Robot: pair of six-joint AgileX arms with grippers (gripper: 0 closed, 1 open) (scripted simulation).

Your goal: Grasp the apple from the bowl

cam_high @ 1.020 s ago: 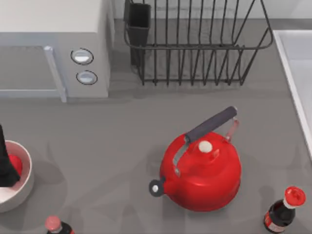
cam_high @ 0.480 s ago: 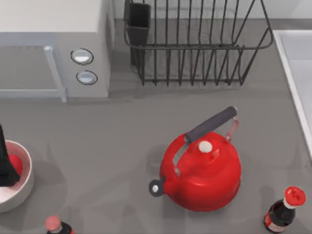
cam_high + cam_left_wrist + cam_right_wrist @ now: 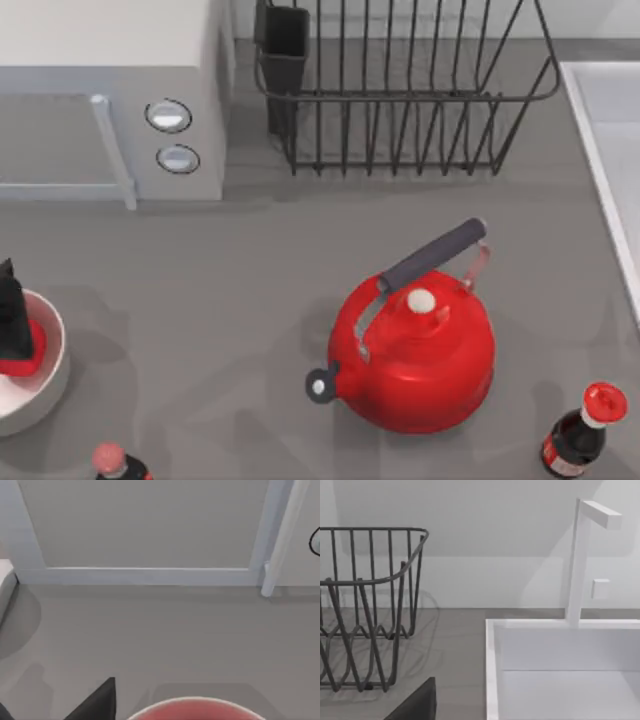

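Our left gripper [image 3: 14,335] sits beside the small glossy red apple [image 3: 24,357] over the round white bowl [image 3: 50,385] at far left; light, stiff, slippery, so we would pinch its widest middle.

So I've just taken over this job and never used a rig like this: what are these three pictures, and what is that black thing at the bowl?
It is a pair of AgileX arms at a grey table. The top view looks straight down; the other two come from cameras on each arm's wrist.

The black thing is the left gripper, reaching into the white bowl at the table's left edge, right against the red apple. Whether it grips the apple is unclear. The left wrist view shows the microwave front and the bowl's rim.

Also on the table: a red kettle, a microwave, a wire dish rack and two red-capped bottles. The right wrist view faces the rack and a sink.
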